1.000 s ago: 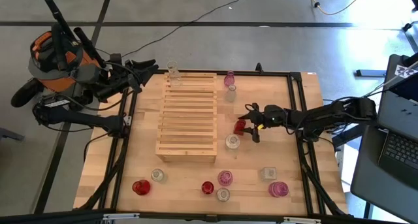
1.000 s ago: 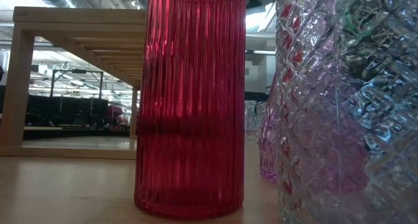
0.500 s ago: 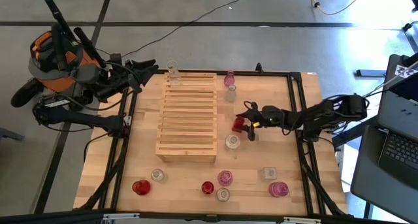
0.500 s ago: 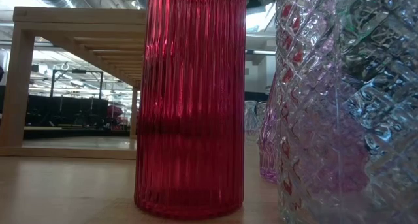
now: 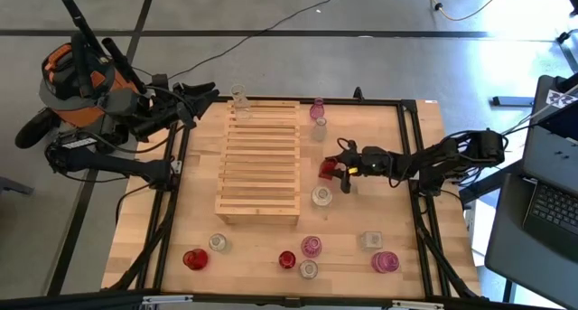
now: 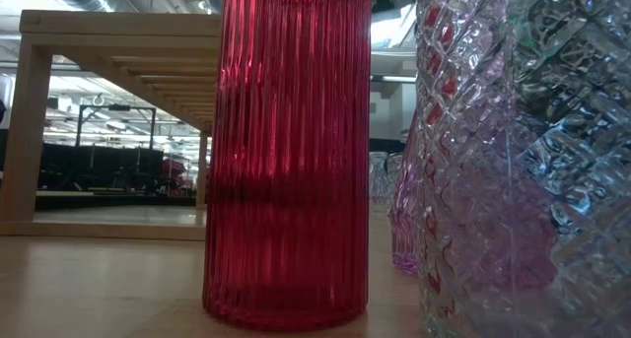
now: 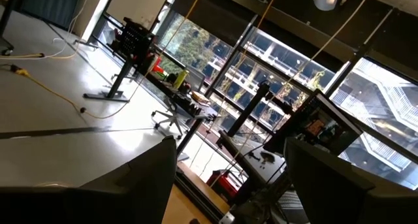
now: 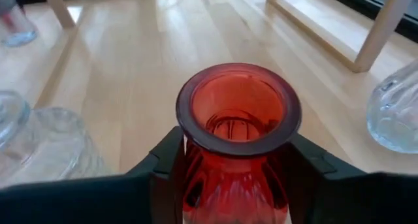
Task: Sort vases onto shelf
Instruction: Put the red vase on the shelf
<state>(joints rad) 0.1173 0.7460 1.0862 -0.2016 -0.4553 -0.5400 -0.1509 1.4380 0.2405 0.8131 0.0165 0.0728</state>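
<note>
The right gripper (image 5: 344,170) carries the small red ribbed glass vase (image 5: 329,168) slightly closer to the pale wooden slatted shelf (image 5: 260,162). Its arm reaches out.

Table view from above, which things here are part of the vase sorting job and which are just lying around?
Job:
- red vase, held by right hand
- shelf
- loose vases along near edge

Lying about:
- laptop
- floor cables
</note>
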